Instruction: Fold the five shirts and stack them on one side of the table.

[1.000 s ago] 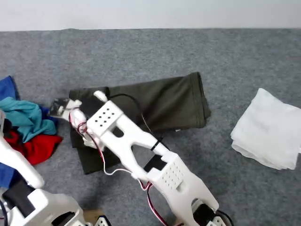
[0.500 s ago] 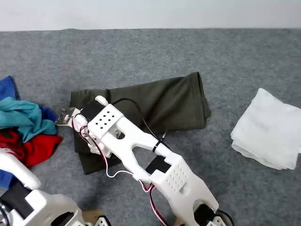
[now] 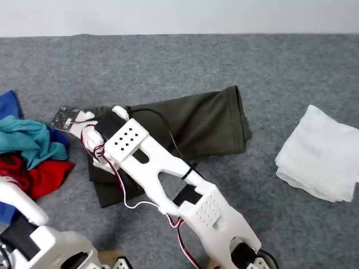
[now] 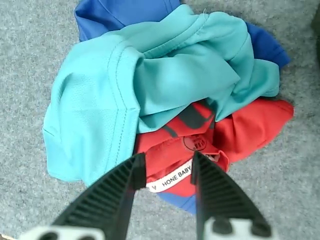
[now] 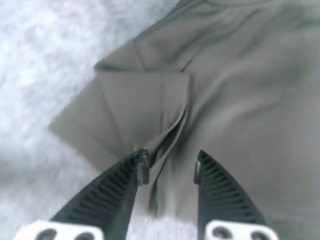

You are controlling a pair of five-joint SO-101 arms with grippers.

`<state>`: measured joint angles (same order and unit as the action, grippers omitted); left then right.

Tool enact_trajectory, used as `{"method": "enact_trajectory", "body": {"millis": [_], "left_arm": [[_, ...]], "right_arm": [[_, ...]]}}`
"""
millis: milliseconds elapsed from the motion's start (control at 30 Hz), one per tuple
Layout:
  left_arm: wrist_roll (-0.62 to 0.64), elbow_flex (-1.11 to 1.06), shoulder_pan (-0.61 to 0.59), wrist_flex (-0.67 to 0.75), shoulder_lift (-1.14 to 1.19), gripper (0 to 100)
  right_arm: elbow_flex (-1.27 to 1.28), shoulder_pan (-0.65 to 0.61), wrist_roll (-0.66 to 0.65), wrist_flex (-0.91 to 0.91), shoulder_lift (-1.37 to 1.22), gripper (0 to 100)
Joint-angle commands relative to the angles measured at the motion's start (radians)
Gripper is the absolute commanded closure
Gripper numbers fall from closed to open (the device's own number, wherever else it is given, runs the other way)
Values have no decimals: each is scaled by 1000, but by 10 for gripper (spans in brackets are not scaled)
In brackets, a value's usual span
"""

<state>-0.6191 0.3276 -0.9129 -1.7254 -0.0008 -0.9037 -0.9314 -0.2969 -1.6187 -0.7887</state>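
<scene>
Step in hand — folding the olive shirt [image 3: 207,120]
The shirt is lying mid-table; my right pincer [image 5: 172,160] is hovering spread over its creased corner. Next move, I judge — pinching both layers and carrying them across

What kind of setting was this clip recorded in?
Probably a robotics lab bench, not a home: a grey-matted table, white robot arms at its near edge, and laundry staged for folding, an olive shirt and a folded white shirt.
</scene>
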Motion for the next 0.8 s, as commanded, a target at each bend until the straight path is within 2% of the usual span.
{"method": "enact_trajectory", "body": {"millis": [0, 267, 400, 467, 767], "left_arm": [[-11, 31, -6, -11, -51, 844], [-11, 30, -6, -11, -49, 844], [-11, 30, -6, -12, -44, 844], [-11, 30, -6, -12, -43, 844], [-9, 30, -6, -12, -44, 844]], "right_arm": [[-46, 38, 6, 90, -38, 835], [-48, 39, 2, 176, -127, 845], [-55, 39, -12, 182, -124, 956], [-86, 39, -71, 168, -128, 989], [-236, 42, -106, 104, -130, 983]]}}
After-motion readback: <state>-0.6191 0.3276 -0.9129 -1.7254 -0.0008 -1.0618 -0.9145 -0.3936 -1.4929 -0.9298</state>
